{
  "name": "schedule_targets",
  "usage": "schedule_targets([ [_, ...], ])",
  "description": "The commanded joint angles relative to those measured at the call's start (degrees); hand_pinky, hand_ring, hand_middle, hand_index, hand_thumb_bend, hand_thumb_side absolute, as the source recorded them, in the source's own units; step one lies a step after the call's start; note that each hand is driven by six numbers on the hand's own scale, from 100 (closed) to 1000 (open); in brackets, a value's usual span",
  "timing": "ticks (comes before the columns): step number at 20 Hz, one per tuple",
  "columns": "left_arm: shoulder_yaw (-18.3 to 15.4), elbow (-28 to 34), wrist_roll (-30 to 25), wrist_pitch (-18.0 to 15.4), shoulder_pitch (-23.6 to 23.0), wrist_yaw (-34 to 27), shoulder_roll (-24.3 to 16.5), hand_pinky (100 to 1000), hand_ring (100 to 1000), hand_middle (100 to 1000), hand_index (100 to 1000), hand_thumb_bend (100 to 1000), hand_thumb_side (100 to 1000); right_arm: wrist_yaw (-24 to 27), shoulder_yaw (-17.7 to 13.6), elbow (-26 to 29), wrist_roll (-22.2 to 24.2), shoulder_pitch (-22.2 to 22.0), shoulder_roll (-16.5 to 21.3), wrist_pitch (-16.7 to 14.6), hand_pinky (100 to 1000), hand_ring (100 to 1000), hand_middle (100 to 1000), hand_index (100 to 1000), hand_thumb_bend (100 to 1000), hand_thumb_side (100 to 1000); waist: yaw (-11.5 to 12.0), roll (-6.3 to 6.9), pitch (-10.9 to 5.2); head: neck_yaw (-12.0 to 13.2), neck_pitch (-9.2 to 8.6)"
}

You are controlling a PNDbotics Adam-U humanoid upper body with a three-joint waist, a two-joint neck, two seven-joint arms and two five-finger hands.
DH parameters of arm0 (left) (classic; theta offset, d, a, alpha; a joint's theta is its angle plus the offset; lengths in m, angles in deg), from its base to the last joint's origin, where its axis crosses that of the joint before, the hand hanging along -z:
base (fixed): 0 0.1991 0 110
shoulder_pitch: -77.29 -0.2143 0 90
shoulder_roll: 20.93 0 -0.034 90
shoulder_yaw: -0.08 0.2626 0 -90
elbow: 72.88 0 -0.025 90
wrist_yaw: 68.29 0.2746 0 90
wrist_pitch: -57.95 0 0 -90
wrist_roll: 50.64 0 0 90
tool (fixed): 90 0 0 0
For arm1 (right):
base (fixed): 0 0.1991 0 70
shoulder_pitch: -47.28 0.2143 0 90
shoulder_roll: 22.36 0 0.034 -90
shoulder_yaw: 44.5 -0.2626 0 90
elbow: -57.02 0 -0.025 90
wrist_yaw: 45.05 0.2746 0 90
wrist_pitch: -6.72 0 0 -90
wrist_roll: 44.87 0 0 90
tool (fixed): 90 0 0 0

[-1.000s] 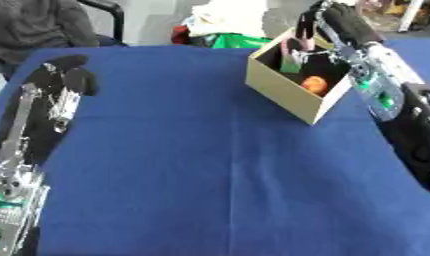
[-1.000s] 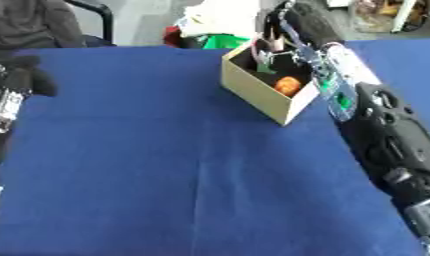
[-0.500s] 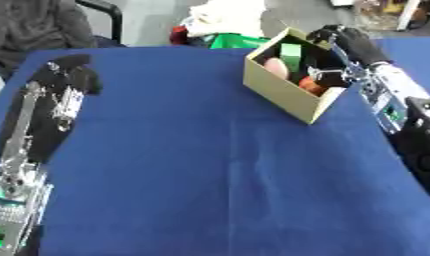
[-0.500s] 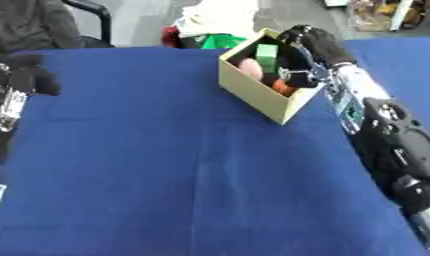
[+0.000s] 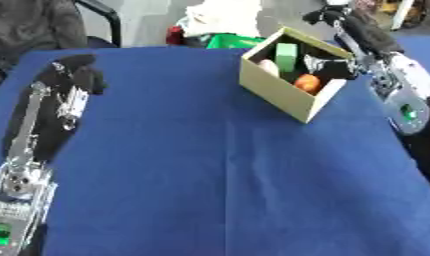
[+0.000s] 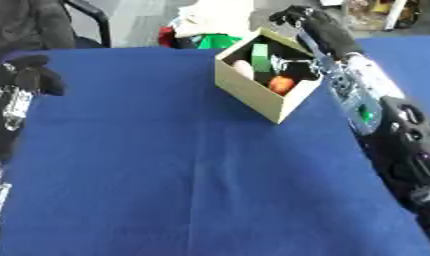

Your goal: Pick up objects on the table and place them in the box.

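A tan cardboard box [image 5: 280,91] stands at the back right of the blue table [image 5: 192,165]. Inside lie a green block [image 5: 287,54], an orange ball [image 5: 308,83] and a pale object [image 5: 268,66]. My right hand [image 6: 308,21] hovers just past the box's far right corner, above its rim, with relaxed fingers and nothing in them. Its silver forearm [image 5: 395,87] runs along the box's right side. My left hand [image 5: 77,74] rests over the table's left side, fingers relaxed and holding nothing. I see no loose objects on the cloth.
Beyond the table's far edge lie a white bundle [image 5: 220,20] and something green [image 5: 225,41]. A black chair [image 5: 100,15] and a seated person in dark clothes [image 5: 30,25] are at the back left.
My right hand was already at the box's far right corner half a second ago and has moved only a little since. The left arm has stayed put.
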Motion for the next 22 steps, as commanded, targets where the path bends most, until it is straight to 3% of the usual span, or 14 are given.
schedule_targets([
  [1,-0.9,0.8,0.6,0.0,0.4,0.4,-1.0,635,607,568,781,241,694,6.8,0.5,11.6,1.4,-1.8,3.6,1.3,752,807,706,842,100,243,-0.5,-0.10,-0.95,1.1,-0.35],
  [7,-1.2,0.7,1.3,0.1,0.2,0.6,-0.9,634,608,569,780,242,697,18.1,-0.6,27.9,2.0,-11.1,4.2,5.3,747,818,692,830,100,293,-2.1,-0.01,-0.42,3.4,0.00],
  [12,-1.4,0.6,1.5,0.1,-0.1,0.6,-0.8,634,609,569,779,242,702,24.9,-1.8,36.0,1.8,-18.0,1.1,5.9,742,824,694,825,100,333,-2.8,-0.06,0.11,5.2,1.68],
  [17,-1.1,0.4,1.4,0.1,-0.5,0.5,-0.6,633,609,569,779,242,709,30.0,-2.5,37.5,1.2,-22.9,-2.5,4.0,736,826,690,816,100,370,-3.6,-0.22,0.57,6.4,2.99],
  [22,-0.6,0.2,0.8,0.0,-0.9,0.3,-0.4,633,609,569,778,240,715,31.9,-3.0,37.5,1.6,-25.8,-5.6,3.3,735,829,694,814,100,401,-3.9,-0.13,0.96,7.2,3.40],
])
